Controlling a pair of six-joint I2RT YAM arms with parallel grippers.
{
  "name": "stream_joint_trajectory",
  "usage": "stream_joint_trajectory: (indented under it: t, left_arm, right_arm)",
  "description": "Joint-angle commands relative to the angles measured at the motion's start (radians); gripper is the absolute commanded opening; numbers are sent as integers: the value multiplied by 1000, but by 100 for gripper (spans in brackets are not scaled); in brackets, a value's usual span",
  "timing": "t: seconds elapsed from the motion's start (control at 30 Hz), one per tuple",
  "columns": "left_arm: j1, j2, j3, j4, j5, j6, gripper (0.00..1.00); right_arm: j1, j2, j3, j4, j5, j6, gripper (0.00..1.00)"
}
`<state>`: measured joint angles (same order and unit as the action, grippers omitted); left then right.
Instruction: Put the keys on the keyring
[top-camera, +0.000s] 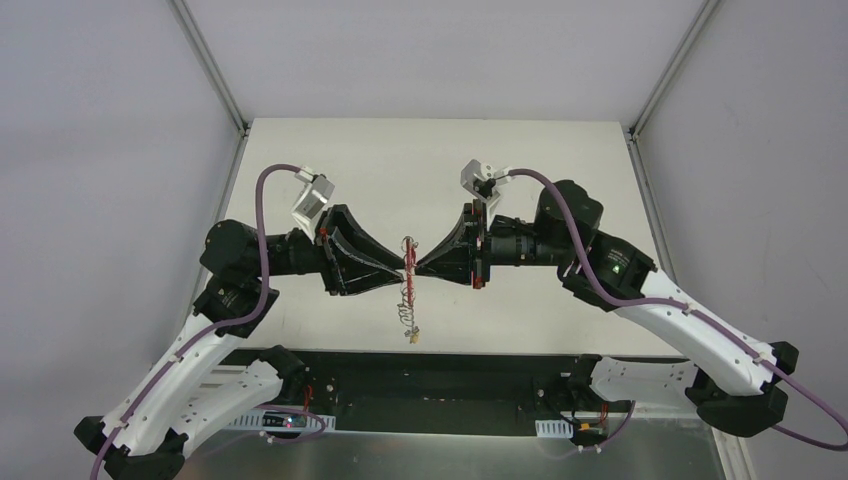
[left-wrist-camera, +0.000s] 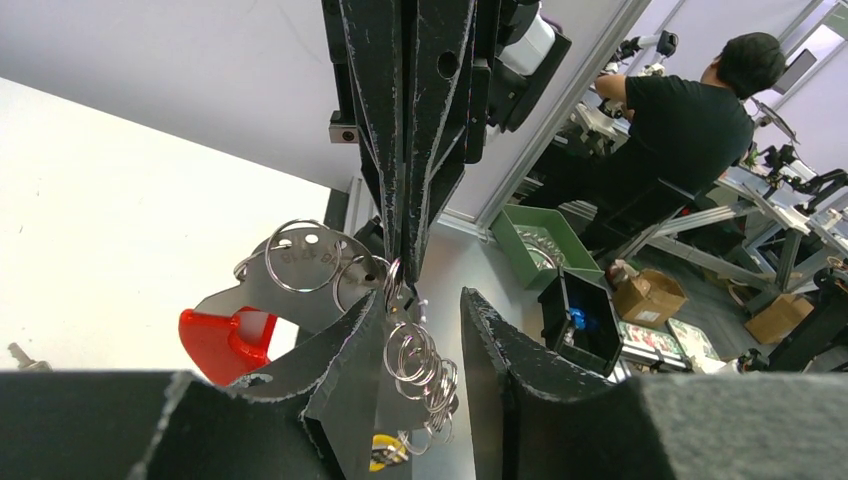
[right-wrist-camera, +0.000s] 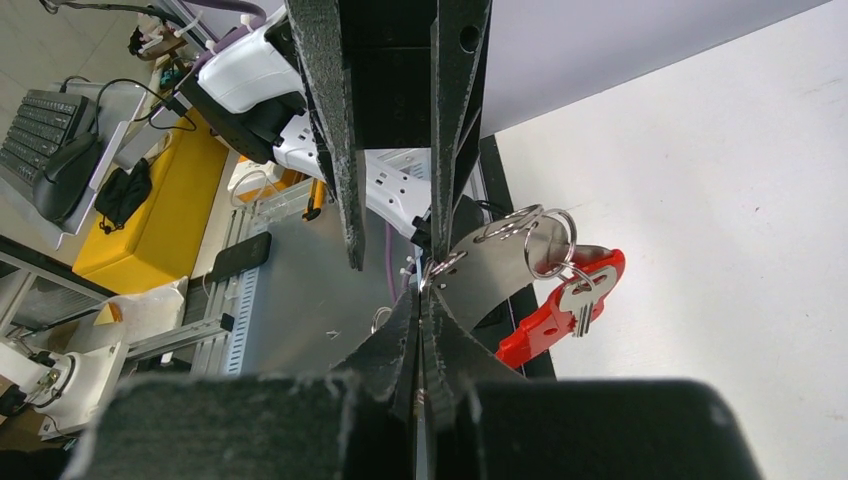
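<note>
Where the two arms meet above the middle of the table (top-camera: 560, 180), the keyring (top-camera: 408, 258) hangs in the air between them. Its grey plate and red end (right-wrist-camera: 560, 312) are clear of the surface, and its row of wire rings (top-camera: 405, 303) dangles toward the near edge with a yellow-tagged key (top-camera: 412, 337) at the bottom. The right gripper (right-wrist-camera: 420, 296) has its fingers pressed together on the keyring's edge, beside a small ring. The left gripper (left-wrist-camera: 424, 318) stands partly spread with the dangling rings in the gap — I cannot tell whether either pad touches them. The bundle looks light, but it is thin, smooth, stiff metal, so it would likely swivel or slip when pinched at a single point. The flat grey plate seems the surest place to hold. The wire rings are small and springy — a grip there calls for a squarely centred close.
</note>
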<state>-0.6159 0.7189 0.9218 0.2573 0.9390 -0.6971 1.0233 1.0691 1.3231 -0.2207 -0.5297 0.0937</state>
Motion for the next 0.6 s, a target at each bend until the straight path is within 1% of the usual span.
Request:
stream_joint_trajectory:
  t: [0.0,0.57]
  left_arm:
    - [-10,-6,1,62,33,-12,33]
    - [-10,-12,-7,51,24,12,33]
  right_arm:
    - [12,1,63,84,4,11,0]
    - [32,19,86,68,-8,5,0]
